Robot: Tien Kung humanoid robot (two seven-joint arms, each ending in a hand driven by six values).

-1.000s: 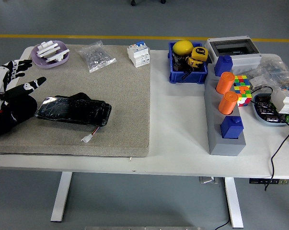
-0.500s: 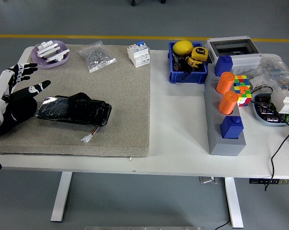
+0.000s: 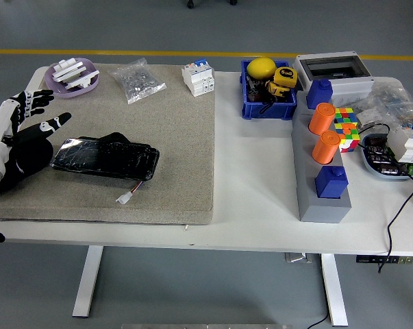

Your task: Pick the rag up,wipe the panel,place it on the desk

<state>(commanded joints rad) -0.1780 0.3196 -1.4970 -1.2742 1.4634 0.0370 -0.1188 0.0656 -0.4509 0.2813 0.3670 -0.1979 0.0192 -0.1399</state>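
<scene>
My left hand [image 3: 24, 137], fingers spread and holding nothing, barely shifted from half a second ago, hovers at the grey mat's [image 3: 179, 137] left edge just beside the black panel [image 3: 105, 159], the dark rag [image 3: 115, 139] bunched along its far side.

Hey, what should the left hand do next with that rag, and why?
Hard to say: the left hand is open, holding nothing, just left of the panel, and the dark rag lies at the panel's far edge. That fits a reach toward the rag or a release just made, so I'd only hold the hand clear of the panel.
</scene>
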